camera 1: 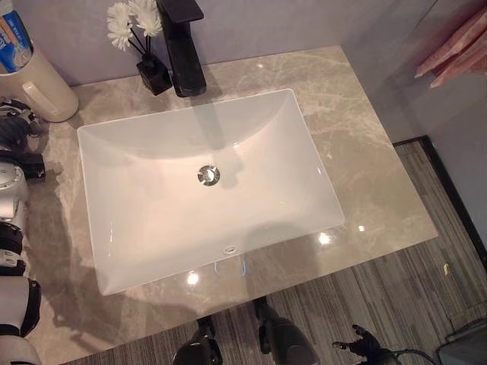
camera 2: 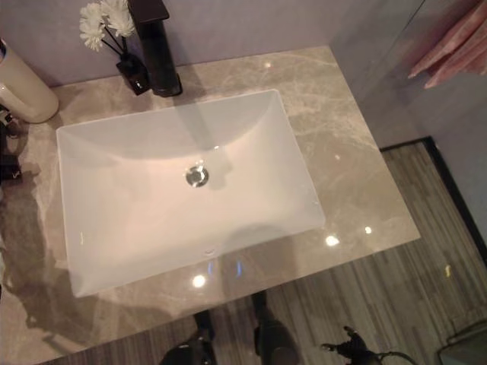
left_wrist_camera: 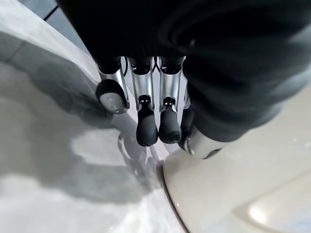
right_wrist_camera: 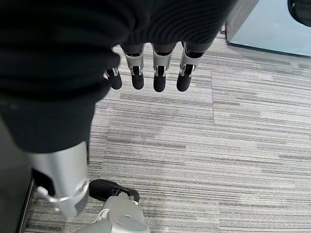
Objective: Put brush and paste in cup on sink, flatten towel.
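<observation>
One white rectangular sink (camera 1: pixel 152 220) is set into the marble bench (camera 1: pixel 365 182), with one round metal drain (camera 1: pixel 208 175) at its middle. One black tap (camera 1: pixel 183 46) is stood behind the sink's rear rim. One small dark vase (camera 1: pixel 154 74) with white flowers (camera 1: pixel 131 21) is placed just beside the tap, on the side towards the cup. One cream cup (camera 1: pixel 38 84) with a handle is stood on the bench beyond the sink's rear left corner; one paste tube (camera 1: pixel 13 38) is seen upright in it. A brush cannot be told. Pink towel (camera 1: pixel 456 46) cloth is seen hanging off to the sink's far right, against the wall.

The left robot hand (left_wrist_camera: pixel 146 97) is held just beside the cup (left_wrist_camera: pixel 233 194), over the bench, its fingers (left_wrist_camera: pixel 146 126) curled nearly shut, nothing grasped. The right robot hand (right_wrist_camera: pixel 146 68) is hung over the floor, fingers relaxed and empty.

Surface: glossy grey-beige marble, light spots reflected. Room: grey wall behind the sink, striped grey floor (camera 1: pixel 396 304) in front.
</observation>
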Robot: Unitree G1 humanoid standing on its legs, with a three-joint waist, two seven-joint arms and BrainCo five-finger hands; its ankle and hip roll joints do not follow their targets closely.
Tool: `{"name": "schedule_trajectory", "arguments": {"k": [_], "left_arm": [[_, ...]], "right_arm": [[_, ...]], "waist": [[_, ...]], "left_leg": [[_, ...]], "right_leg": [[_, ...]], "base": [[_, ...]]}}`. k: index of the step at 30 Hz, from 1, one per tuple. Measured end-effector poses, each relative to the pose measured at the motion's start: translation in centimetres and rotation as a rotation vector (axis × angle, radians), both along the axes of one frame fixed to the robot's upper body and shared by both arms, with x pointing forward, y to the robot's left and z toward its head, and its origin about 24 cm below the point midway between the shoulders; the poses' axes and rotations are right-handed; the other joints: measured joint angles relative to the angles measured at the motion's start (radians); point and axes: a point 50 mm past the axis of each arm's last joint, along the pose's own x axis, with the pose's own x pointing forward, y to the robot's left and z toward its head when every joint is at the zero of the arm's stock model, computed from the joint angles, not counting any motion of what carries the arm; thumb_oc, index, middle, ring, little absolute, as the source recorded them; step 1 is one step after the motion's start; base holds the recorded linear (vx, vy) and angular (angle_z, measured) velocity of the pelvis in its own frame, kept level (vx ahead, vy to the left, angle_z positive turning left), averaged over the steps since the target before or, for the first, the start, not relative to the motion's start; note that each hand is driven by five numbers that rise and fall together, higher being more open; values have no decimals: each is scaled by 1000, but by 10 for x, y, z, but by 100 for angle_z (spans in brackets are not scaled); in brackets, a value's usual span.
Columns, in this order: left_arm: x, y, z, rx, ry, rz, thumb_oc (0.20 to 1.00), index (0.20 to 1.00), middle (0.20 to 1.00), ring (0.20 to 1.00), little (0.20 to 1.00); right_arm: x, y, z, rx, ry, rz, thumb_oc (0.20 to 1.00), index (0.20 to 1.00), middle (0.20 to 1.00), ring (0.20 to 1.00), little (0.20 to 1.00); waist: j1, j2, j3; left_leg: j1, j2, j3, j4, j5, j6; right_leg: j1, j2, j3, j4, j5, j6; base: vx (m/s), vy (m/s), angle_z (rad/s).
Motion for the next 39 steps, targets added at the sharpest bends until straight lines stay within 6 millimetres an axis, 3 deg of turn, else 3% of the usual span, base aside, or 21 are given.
{"name": "schedule_trajectory", "arguments": {"k": [12, 31, 34, 39], "left_arm": [[13, -20, 8, 1, -59, -61, 200, 200, 200, 200, 200], [14, -22, 13, 17, -84, -52, 200, 200, 200, 200, 200], [14, -22, 9, 67, -45, -31, 200, 200, 200, 200, 200], [6, -36, -29, 102, 9, -66, 200, 200, 200, 200, 200]], "right_arm": [[3, 6, 0, 12, -10, 33, 1000, 1000, 1000, 1000, 1000], [7, 14, 0, 28, -22, 58, 1000, 1000, 1000, 1000, 1000], [7, 15, -1, 30, -22, 60, 1000, 1000, 1000, 1000, 1000], [4, 17, -2, 36, -13, 56, 1000, 1000, 1000, 1000, 1000]], "waist": [[-8, -22, 1], [-29, -48, -16], [-27, -47, -24], [-19, -27, -35]], "left_leg": [[-1, 0, 10, 0, 0, 0], [0, 2, 28, 0, 0, 0], [4, 3, 28, 0, 0, 1], [42, 12, 20, 0, 0, 0]], "right_leg": [[-5, 1, 8, 0, 6, 3], [-13, 4, 26, 0, 12, 2], [-9, 5, 26, 0, 13, 1], [32, 11, 14, 0, 6, -5]], "base": [[-1, -2, -1], [1, -4, -2], [0, 0, 0], [28, -41, 4]]}}
